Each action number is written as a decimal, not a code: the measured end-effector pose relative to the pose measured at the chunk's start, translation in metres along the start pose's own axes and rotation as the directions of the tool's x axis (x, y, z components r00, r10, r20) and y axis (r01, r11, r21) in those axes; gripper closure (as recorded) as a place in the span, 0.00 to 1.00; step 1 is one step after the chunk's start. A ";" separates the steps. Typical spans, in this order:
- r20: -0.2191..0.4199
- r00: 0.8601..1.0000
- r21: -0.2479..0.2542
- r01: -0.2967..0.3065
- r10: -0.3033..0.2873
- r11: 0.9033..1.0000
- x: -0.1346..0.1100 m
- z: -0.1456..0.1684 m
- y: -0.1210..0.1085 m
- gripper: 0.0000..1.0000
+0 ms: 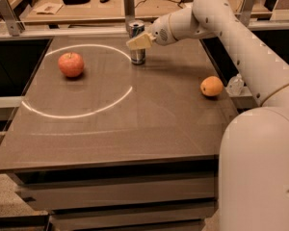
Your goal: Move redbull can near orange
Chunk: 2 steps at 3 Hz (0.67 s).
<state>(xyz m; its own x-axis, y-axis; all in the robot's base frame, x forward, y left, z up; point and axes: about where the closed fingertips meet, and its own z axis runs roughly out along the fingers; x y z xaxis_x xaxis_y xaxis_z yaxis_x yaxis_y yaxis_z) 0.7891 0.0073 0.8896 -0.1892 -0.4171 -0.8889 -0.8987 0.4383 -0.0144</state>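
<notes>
Camera view | gripper (137, 41) at redbull can (137, 53), 12 o'clock on tabletop (135, 129); whether it has closed: cannot tell | confirm your hold first, lift upright, carry toward 4 o'clock, set down beside orange (212, 86)

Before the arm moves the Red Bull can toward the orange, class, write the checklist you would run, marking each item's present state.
1. The gripper at the redbull can: ok, against its upper half.
2. Can firmly held: cannot tell.
3. Can upright on the table: ok.
4. The orange located: ok, near the table's edge, apart from the can.
5. Path between them: ok, bare tabletop; the apple sits far on the can's other side.
</notes>
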 end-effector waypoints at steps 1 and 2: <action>-0.036 0.999 -0.021 0.009 -0.009 1.000 -0.002 -0.020 -0.006 1.00; -0.086 0.996 -0.022 0.037 -0.039 0.999 -0.007 -0.048 -0.014 1.00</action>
<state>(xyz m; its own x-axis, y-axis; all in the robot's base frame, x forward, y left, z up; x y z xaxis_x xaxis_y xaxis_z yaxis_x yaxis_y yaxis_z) 0.7837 -0.0337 0.9176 -0.1876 -0.5007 -0.8450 -0.9138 0.4046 -0.0369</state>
